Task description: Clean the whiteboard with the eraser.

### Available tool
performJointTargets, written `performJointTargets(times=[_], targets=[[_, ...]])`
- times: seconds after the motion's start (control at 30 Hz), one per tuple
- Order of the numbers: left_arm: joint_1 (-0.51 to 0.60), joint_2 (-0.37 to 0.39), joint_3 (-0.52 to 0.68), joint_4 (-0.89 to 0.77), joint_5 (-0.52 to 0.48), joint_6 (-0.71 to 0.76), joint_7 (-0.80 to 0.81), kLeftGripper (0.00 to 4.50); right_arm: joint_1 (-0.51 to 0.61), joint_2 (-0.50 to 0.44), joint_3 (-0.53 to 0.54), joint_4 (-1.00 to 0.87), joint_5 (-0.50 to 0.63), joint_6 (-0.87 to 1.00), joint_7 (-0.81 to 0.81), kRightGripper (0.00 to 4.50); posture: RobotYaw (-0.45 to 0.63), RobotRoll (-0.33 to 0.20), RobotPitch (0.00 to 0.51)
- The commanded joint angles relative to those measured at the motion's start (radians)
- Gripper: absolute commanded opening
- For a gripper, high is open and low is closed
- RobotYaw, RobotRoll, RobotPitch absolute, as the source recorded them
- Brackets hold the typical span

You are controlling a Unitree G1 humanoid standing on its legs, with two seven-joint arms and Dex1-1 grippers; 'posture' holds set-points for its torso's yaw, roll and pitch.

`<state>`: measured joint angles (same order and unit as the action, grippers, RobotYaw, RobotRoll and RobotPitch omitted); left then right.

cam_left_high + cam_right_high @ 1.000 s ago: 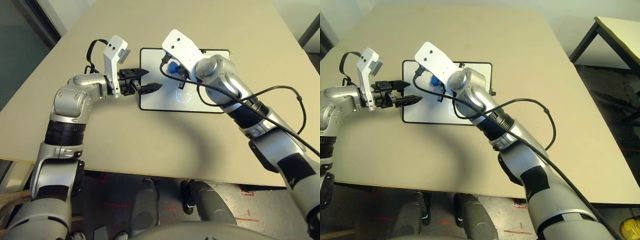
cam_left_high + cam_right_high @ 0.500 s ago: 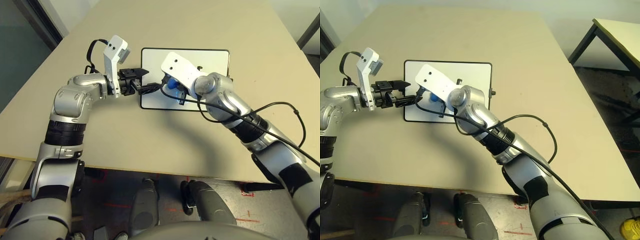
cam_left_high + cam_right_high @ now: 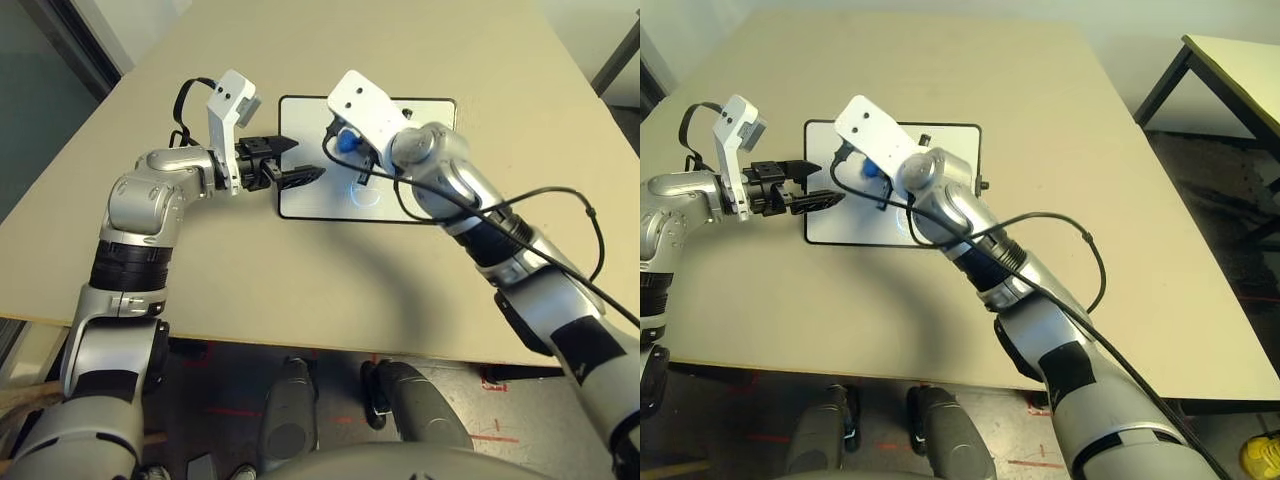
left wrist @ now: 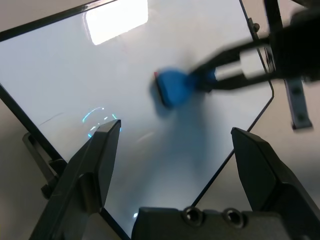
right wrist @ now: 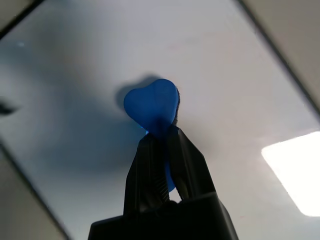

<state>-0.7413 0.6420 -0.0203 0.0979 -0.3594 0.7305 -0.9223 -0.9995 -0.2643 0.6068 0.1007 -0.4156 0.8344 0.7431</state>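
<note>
Tan table [image 3: 300,290]: one whiteboard [image 3: 400,205], one eraser [image 3: 346,141].

Whiteboard [image 3: 400,190]: white surface, thin black frame, faint cyan curved marks noted near the middle of the front long edge. Eraser [image 5: 151,105]: bright blue, plain. Fingers [image 4: 102,160] of left gripper [image 3: 300,165] and those of right gripper [image 5: 162,165]: black. Forearms: silver with black bands; wrist plates white. Bench [image 3: 300,290]: uniform pale beige, unpatterned.

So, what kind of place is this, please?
Probably a lab or plain workroom, not a home. A large beige table holds just the whiteboard, a second black-legged table stands nearby, and the floor is bare and dark.
</note>
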Motion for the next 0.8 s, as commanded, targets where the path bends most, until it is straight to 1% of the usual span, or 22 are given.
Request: performJointTargets(times=[0.03,0.17,0.4,0.5,0.6,0.8], targets=[[0.001,0.0,-0.01,0.012,0.003,-0.008,-0.009,4.5,0.045,-0.013,0.059,-0.038,-0.016,0.032,0.036,0.08,-0.03,0.0,0.138],[0.002,0.0,-0.011,0.014,0.003,-0.009,-0.009,4.5,0.028,-0.006,0.042,-0.017,-0.017,0.03,0.027,0.08,-0.03,0.0,0.14],[0.0,-0.001,-0.012,0.018,0.004,-0.01,-0.012,4.5,-0.105,0.033,-0.065,0.154,0.007,-0.04,-0.048,0.08,-0.03,0.0,0.139],[-0.001,-0.001,-0.012,0.018,0.004,-0.009,-0.012,4.5,-0.13,0.043,-0.088,0.19,0.011,-0.064,-0.067,0.08,-0.03,0.0,0.14],[-0.001,0.0,-0.011,0.016,0.003,-0.008,-0.012,4.5,-0.129,0.044,-0.091,0.199,0.01,-0.075,-0.07,0.08,-0.03,0.0,0.14],[0.0,0.0,-0.011,0.009,0.001,-0.001,-0.01,4.5,-0.04,0.025,-0.035,0.104,-0.003,-0.033,-0.027,0.08,-0.03,0.0,0.144]])
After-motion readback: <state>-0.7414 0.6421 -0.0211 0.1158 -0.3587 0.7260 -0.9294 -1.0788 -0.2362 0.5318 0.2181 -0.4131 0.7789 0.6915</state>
